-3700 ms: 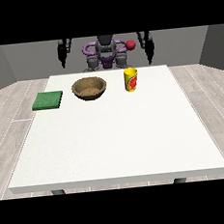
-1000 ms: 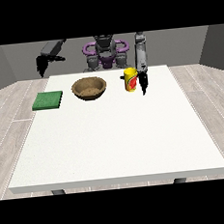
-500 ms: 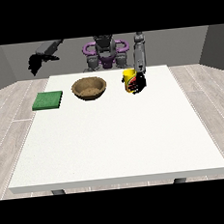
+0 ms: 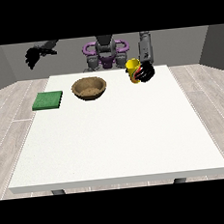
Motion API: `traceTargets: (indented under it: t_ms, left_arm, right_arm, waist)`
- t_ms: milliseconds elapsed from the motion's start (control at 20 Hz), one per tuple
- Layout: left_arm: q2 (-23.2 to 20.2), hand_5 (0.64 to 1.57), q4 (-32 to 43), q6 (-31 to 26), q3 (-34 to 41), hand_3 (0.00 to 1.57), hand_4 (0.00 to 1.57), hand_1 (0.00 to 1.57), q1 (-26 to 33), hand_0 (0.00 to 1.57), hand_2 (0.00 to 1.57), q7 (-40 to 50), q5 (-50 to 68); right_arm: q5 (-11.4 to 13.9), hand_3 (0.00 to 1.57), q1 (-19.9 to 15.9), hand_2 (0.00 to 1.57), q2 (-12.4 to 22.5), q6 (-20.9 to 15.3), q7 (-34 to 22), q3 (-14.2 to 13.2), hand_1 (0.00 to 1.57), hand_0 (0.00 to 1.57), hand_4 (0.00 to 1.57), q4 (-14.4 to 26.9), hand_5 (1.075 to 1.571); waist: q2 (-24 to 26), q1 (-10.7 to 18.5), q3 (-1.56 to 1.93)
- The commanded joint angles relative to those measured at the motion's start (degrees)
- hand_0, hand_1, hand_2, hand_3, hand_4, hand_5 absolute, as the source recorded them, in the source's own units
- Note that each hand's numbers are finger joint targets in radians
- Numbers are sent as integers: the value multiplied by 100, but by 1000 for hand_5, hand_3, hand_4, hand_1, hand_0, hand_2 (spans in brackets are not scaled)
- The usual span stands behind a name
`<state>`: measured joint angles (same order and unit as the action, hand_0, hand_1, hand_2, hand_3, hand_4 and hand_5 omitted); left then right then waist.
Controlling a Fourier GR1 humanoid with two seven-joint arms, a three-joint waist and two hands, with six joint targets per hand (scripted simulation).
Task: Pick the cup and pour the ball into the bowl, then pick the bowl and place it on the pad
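Lifted off the white table [image 4: 111, 133] and tilted since a moment earlier, yellow cup [image 4: 133, 70] sat gripped by curled fingers of the hand at the view's right [image 4: 145, 72], right of the brown wooden bowl [image 4: 89, 87], risking an early ball spill.

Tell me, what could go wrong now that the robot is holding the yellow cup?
The yellow cup is in the hand at the view's right, beside the wooden bowl, not over it. Tipped too soon, whatever is inside could land on the white table and roll away. Swung too low, the cup might bump the bowl's rim and push it. The green pad lies near the table's edge, so a bowl set there carelessly might hang off it.
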<state>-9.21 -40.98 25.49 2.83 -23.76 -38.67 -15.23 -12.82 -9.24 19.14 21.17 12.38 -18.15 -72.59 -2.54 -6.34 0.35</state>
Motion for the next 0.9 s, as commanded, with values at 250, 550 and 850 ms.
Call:
traceTargets:
  t_ms: [250,550,850]
  left_arm:
    - [-1379,1294,-23,-338,-444,1571,1571,1459,-1372,1459,1571,2259,-1141]
    - [-768,1278,-159,205,-804,1571,1571,1473,-1693,1473,1571,3080,-1882]
    - [-370,1244,-4,351,-1671,1571,1508,1501,-2135,1501,1571,4595,-3239]
  right_arm:
    - [-29,0,42,0,56,153,147,-106,0,0,0,555,1568]
    - [71,0,-215,0,62,139,429,-93,0,0,0,787,1568]
    - [252,0,-100,0,38,166,461,39,0,0,0,984,1570]
  waist:
    - [351,102,-26]
    - [73,39,-31]
    - [486,-17,-26]
